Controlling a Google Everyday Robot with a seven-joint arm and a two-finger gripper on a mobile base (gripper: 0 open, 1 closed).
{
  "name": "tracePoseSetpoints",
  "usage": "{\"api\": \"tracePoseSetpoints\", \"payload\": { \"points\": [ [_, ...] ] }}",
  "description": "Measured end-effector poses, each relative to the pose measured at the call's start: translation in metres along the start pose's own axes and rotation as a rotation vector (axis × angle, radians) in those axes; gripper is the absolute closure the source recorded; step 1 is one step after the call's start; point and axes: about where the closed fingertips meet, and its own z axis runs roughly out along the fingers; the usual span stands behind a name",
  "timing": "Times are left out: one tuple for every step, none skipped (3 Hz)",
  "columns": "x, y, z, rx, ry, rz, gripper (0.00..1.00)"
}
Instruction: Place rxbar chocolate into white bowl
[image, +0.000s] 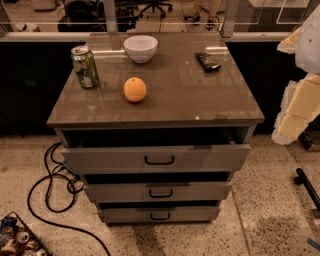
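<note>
Grey-brown glossy bench top (200, 100) over three drawers, top drawer (155, 159) partly open. Dark rxbar chocolate (207, 61) lying flat near the back right corner. White bowl (140, 48) upright at the back edge, left of centre, well apart from the bar. Green can (85, 66) near the left edge; orange (135, 90) just in front of the bowl. Pale gripper (292, 117) beyond the right edge, holding nothing; wide open.

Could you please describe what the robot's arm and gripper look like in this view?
The gripper, at the right edge beside the cabinet, is blocky and pale cream-yellow with a ridged, whitish edge. Above it the arm has a smooth white casing. No cables or markings show on either.
</note>
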Motion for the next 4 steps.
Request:
{"api": "tracePoseSetpoints", "payload": {
  "points": [
    [0.0,0.0,0.0,0.0,0.0,0.0,0.0],
    [0.003,-0.028,0.009,0.077,-0.043,0.096,0.0],
    [0.003,-0.065,0.015,0.19,-0.116,0.226,0.0],
    [0.009,-0.094,0.035,0.259,-0.223,0.392,0.0]
  ]
}}
